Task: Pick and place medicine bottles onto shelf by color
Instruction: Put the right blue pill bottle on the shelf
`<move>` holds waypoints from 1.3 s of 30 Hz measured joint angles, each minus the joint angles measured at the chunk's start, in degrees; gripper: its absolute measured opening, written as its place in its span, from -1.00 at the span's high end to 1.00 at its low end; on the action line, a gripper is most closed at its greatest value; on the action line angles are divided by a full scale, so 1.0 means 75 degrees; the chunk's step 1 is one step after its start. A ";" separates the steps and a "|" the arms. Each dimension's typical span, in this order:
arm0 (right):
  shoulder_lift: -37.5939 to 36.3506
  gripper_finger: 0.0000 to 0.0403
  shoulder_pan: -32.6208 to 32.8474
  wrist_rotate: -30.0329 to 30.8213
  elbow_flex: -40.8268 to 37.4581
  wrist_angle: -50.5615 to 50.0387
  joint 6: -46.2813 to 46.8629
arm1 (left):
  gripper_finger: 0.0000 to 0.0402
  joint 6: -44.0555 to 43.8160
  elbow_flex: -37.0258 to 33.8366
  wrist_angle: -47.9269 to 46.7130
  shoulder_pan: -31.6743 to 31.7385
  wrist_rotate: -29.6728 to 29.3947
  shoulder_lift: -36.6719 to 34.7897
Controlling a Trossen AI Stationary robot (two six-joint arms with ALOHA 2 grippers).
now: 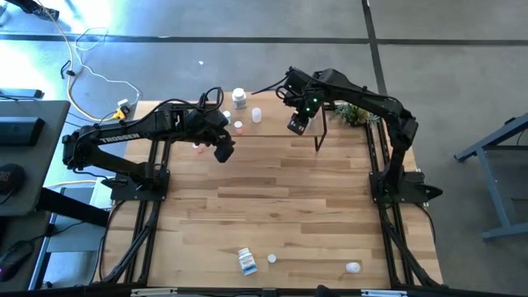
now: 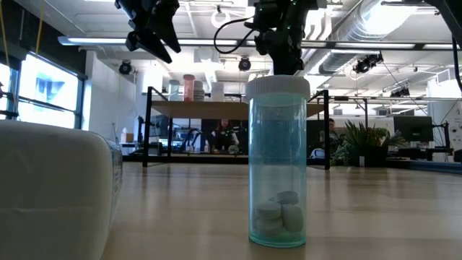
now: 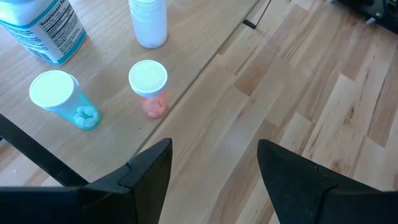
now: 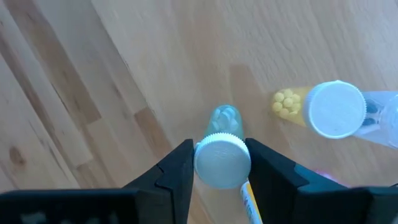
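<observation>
Sorting stood partway: several medicine bottles (image 1: 239,98) sat on the shelf (image 1: 272,124), three lay on the near worktop (image 1: 247,206). Right gripper (image 4: 219,163) bracketed a blue bottle (image 4: 222,149) over the shelf, grip uncertain; left gripper (image 3: 211,165) hovered open, empty.

labelled bottle (image 3: 43,28) cropped by frame edge, white blurred block (image 2: 54,191) cut off nearby

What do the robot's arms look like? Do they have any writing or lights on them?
Both arms are dark and jointed. The left arm has white letters along it. The right arm carries black cables and a small green light. Each tool has two dark, wedge-shaped fingers.
</observation>
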 joint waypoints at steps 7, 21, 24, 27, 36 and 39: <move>-0.0005 0.34 0.0000 0.0000 0.0000 0.0006 0.0057 | -0.12 0.0001 0.0000 -0.0030 0.0000 0.0000 -0.0003; -0.0006 0.33 0.0000 -0.0003 0.0000 0.0199 0.0176 | -0.12 0.0006 0.0000 -0.0045 -0.0003 0.0055 -0.0003; -0.0006 0.34 0.0000 -0.0003 0.0000 0.0186 0.0220 | -0.12 0.0006 0.0000 -0.0045 -0.0003 0.0055 -0.0003; -0.0006 0.34 0.0000 -0.0002 0.0000 0.0142 0.0213 | -0.12 0.0006 0.0000 -0.0045 -0.0003 0.0055 -0.0003; -0.0006 0.34 0.0000 -0.0072 -0.0002 -0.0165 0.0220 | -0.12 0.0089 0.0000 -0.0042 -0.0003 0.0055 -0.0003; -0.0009 0.34 0.0000 -0.0077 -0.0003 -0.0349 0.0209 | -0.12 0.0204 0.0000 -0.0042 -0.0003 0.0058 -0.0003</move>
